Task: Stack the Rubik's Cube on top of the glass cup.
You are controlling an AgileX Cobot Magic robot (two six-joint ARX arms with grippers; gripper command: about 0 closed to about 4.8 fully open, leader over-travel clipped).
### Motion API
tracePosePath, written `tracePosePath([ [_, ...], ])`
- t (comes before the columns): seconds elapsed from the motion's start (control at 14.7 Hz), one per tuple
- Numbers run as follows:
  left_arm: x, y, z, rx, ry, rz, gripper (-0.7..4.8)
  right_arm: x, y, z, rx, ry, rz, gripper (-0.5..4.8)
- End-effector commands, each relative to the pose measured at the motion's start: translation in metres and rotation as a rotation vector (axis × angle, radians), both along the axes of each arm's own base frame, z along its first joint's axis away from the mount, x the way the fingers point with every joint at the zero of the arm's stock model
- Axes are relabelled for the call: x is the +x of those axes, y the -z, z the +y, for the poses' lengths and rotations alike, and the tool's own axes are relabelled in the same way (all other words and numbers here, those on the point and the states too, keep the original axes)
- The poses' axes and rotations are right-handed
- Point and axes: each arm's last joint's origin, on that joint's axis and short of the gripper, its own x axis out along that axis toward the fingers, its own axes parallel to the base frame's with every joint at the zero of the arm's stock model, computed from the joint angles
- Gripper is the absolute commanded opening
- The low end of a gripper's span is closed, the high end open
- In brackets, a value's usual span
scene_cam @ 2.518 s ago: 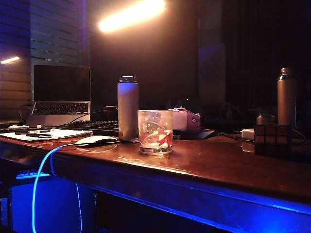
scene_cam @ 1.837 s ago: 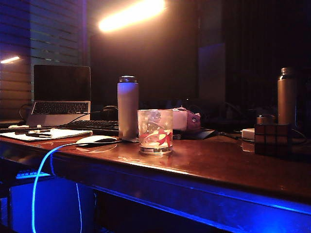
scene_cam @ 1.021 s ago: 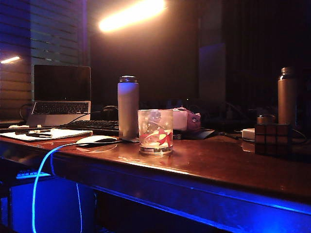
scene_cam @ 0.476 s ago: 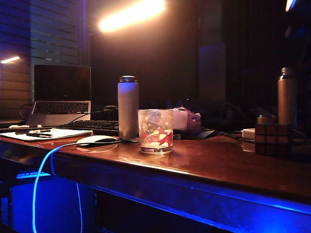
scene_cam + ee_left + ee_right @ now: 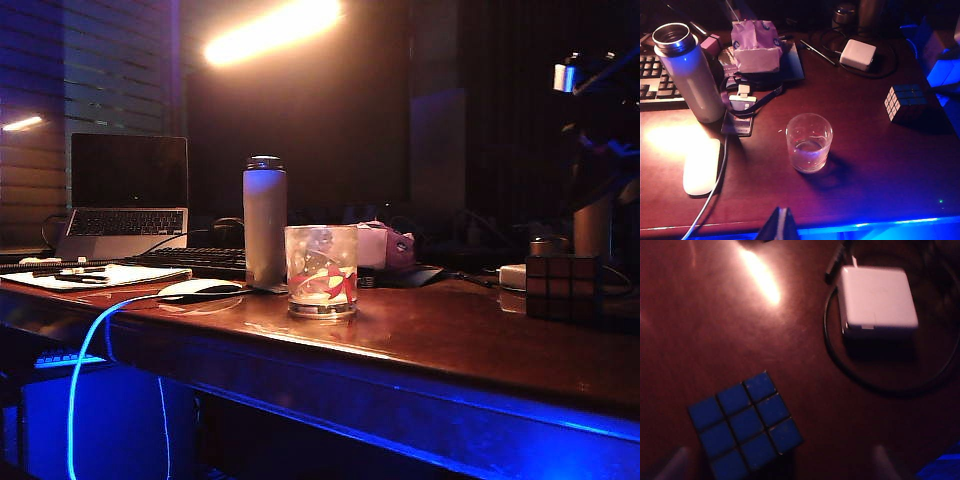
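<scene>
The Rubik's Cube (image 5: 562, 287) sits on the dark wooden table (image 5: 450, 345) at the right, well apart from the glass cup (image 5: 320, 272) near the middle. In the right wrist view my right gripper (image 5: 779, 466) hovers over the cube (image 5: 745, 425). It is open, with one fingertip (image 5: 672, 465) on each side and nothing held. That arm (image 5: 600, 130) shows dark at the exterior view's upper right, above the cube. My left gripper (image 5: 781, 225) is shut and empty, out past the table's front edge, short of the cup (image 5: 809, 142). The cube (image 5: 905, 102) lies far off to its side.
A pale bottle (image 5: 264, 222) and a white mouse (image 5: 198, 289) with its cable stand left of the cup. A white charger (image 5: 877, 297) with a looped cord lies just behind the cube. A purple packet (image 5: 756, 45), keyboard (image 5: 190, 262) and laptop (image 5: 128, 195) fill the back.
The right arm has come into the exterior view at the upper right, above the cube. Cube and cup have not moved.
</scene>
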Motion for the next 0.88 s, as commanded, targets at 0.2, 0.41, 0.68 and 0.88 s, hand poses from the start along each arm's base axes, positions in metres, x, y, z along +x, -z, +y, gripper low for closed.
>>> tracePosePath([
  [0.2,-0.001,-0.004,0.0,-0.015,0.012,-0.019,-0.03,0.005,-0.003,0.005,-0.159,-0.184,-0.095,4.79],
  [0.41,-0.002,-0.004,0.0,-0.015,0.012,-0.02,-0.03,0.026,0.008,0.008,-0.145,-0.208,-0.063,4.79],
  [0.68,-0.001,-0.005,0.0,-0.019,0.012,-0.032,-0.03,0.055,0.015,0.011,-0.124,-0.234,-0.009,4.79],
  [0.88,-0.001,-0.006,0.0,-0.021,0.012,-0.039,-0.03,0.062,0.016,0.012,-0.095,-0.264,0.048,4.79],
])
